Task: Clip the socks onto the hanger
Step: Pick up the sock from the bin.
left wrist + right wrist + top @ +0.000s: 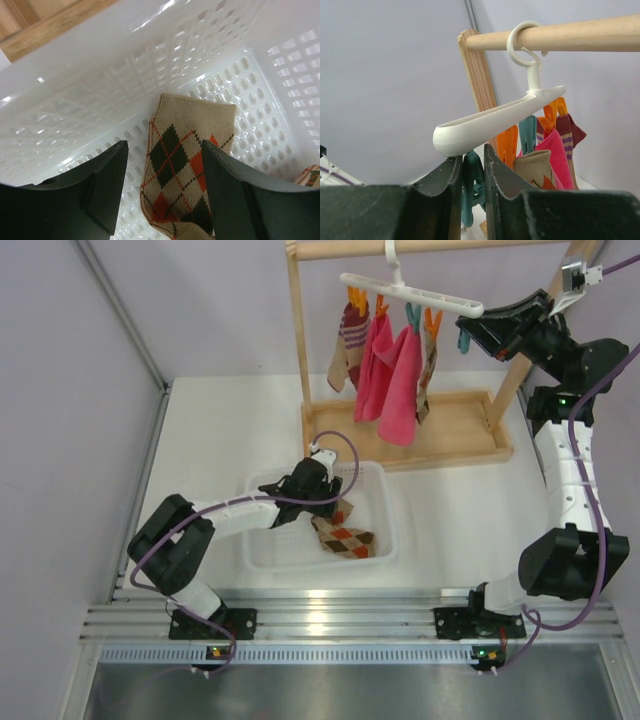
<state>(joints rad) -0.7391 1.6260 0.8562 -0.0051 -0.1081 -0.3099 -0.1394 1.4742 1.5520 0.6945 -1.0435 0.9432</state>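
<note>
Left gripper [165, 192] sits low in the white basket [262, 558], jaws wide open, gripping nothing. Its fingers [107, 187] stand either side of an argyle sock [186, 160] that lies flat on the basket floor. The sock's other end is just visible at the right edge. The hanger [400, 287] is hooked on the wooden rack [298, 340] and carries a striped sock [352, 335], a pink cloth [398, 390] and a clipped argyle sock [428, 365]. Right gripper [472, 161] is at the hanger's right end, jaws nearly closed, pinching a teal clip [471, 200].
</note>
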